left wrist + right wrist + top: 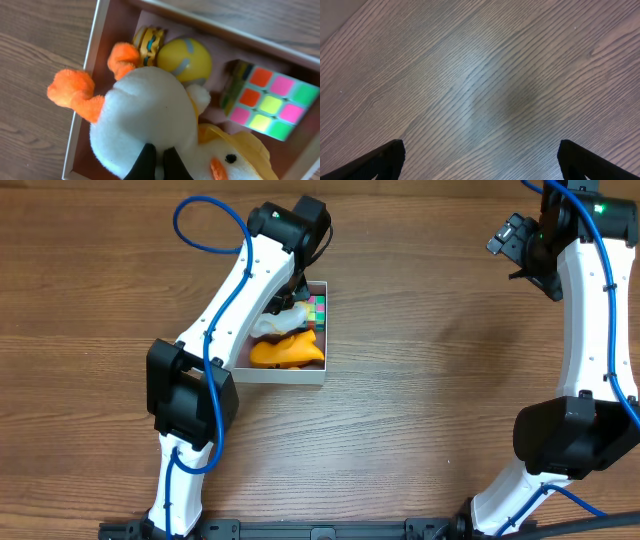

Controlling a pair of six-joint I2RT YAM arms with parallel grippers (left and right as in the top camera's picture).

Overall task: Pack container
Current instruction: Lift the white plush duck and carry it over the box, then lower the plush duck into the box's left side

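Note:
The container (pixel 285 376) is a shallow white-walled box with a pinkish inside (pixel 95 45), left of the table's centre. Above it hangs a white plush duck with orange feet and a yellow hat (pixel 145 110); in it lie a yellow ball (pixel 184 59), a small striped yellow toy (pixel 149 41) and a bright puzzle cube (pixel 270 102). My left gripper (pixel 159 160) is above the box, its fingers pinched together on the duck's white body. In the overhead view the duck (pixel 285 350) and the cube (pixel 317 310) show beside the left arm. My right gripper (pixel 480 160) is open and empty over bare table.
The right gripper (pixel 510 240) hangs at the far right of the wooden table, well away from the box. The left arm covers the left part of the box in the overhead view.

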